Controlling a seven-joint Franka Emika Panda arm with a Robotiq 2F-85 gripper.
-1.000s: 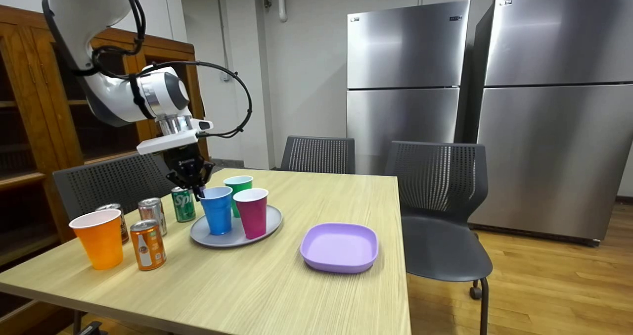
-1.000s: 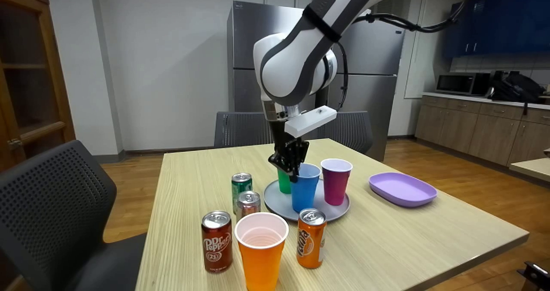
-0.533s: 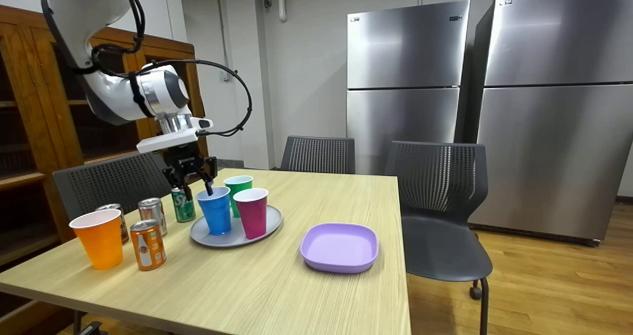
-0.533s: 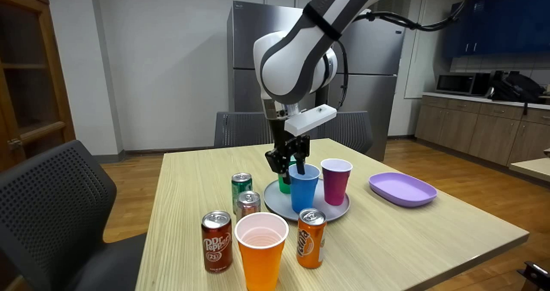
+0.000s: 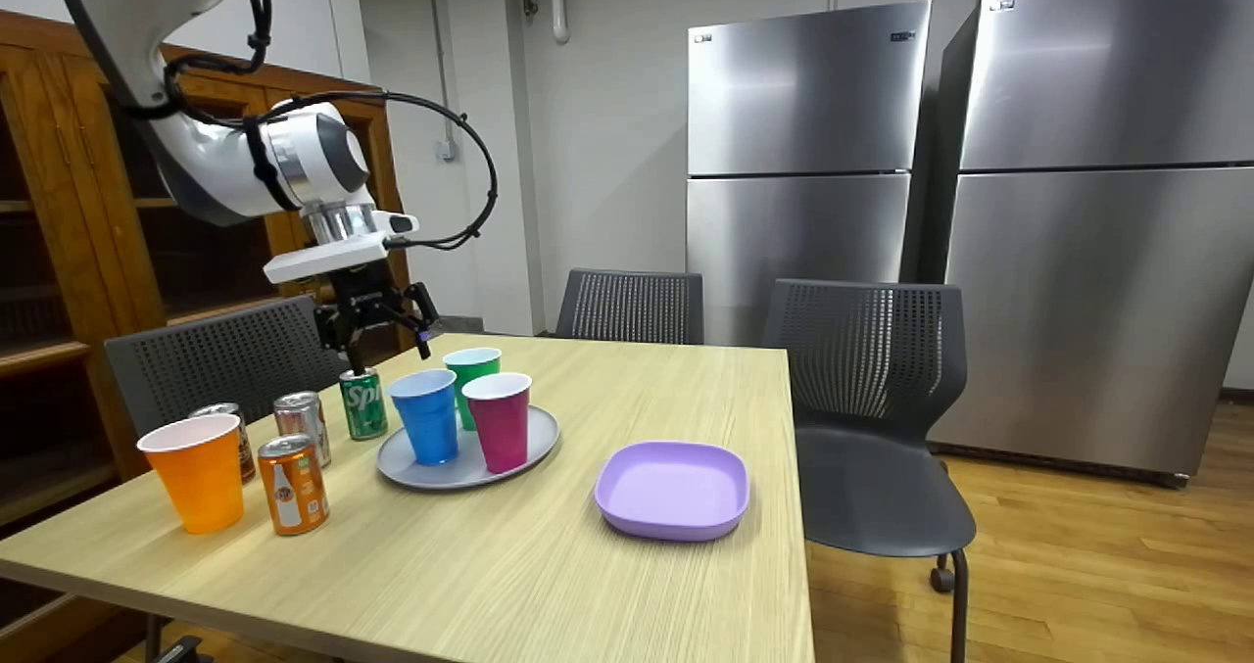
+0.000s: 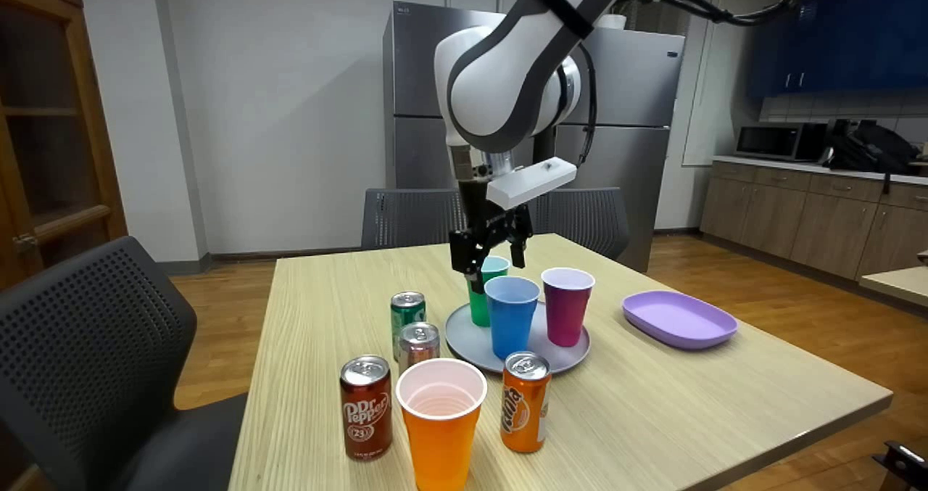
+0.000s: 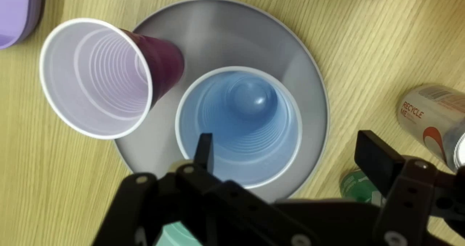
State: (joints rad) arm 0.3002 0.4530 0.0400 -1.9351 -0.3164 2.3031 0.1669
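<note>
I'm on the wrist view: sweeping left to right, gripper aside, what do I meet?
Purple dish, magenta cup, blue cup, green can, can marked RECYCLE ME.

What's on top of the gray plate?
A blue cup, a magenta cup and a green cup stand upright on the gray plate. Their bases cover the surface beneath, so that part can't be seen; the plate's underside is hidden too.
</note>
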